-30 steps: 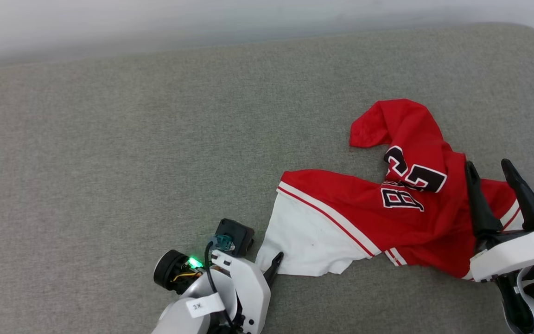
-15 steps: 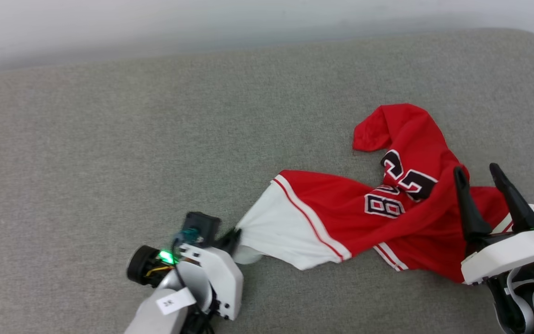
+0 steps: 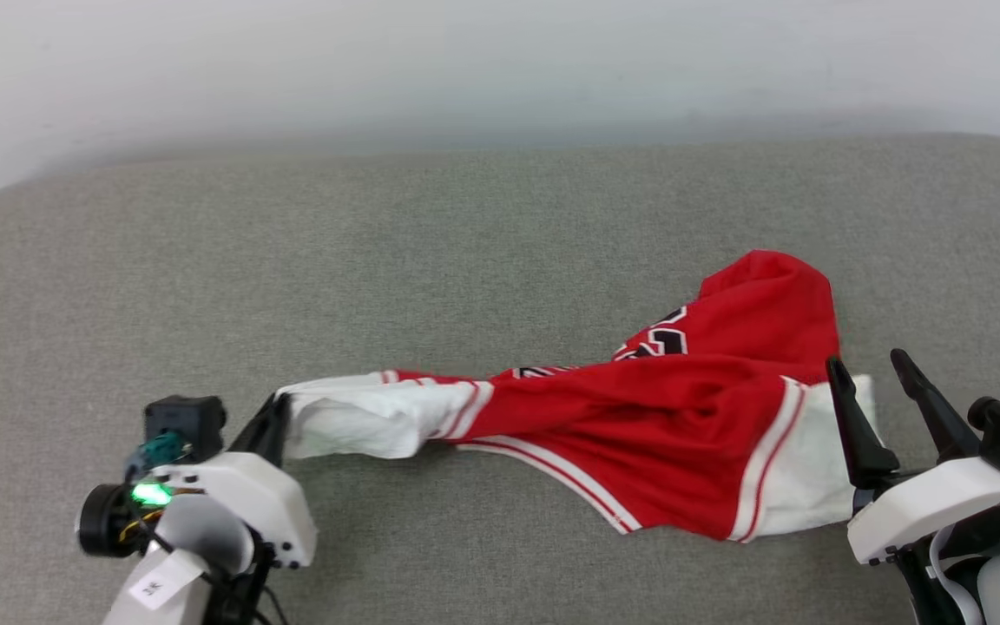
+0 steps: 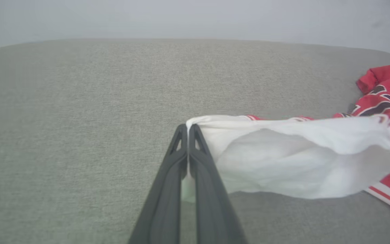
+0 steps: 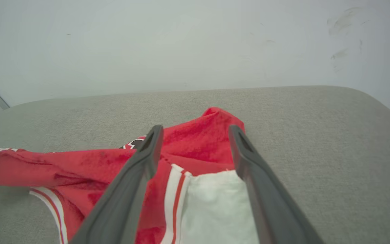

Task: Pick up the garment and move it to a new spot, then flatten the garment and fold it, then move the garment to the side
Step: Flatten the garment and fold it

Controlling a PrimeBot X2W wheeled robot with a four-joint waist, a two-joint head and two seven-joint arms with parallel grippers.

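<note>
Down at the lower left, my left claw (image 3: 279, 410) is clamped on the garment (image 3: 639, 425); over on the right, my right claw (image 3: 863, 363) is spread wide across its other end.

Working left to right: the left claw's two dark fingers are pressed together on the edge of a white sleeve (image 3: 352, 421), and my left wrist view shows the cloth pinched right between them. From there the garment runs as a drawn, twisted red band across the grey fabric surface (image 3: 465, 260) towards the right. There's striped trim (image 3: 565, 479) along its near edge, and a scrap of black-and-white lettering (image 3: 658, 340) shows where the red cloth humps up at the back. At the right end the other white sleeve (image 3: 799, 473) lies flat. My right claw's fingers stand apart over it, one to either side in the right wrist view. Whether they touch the cloth, I can't tell.
</note>
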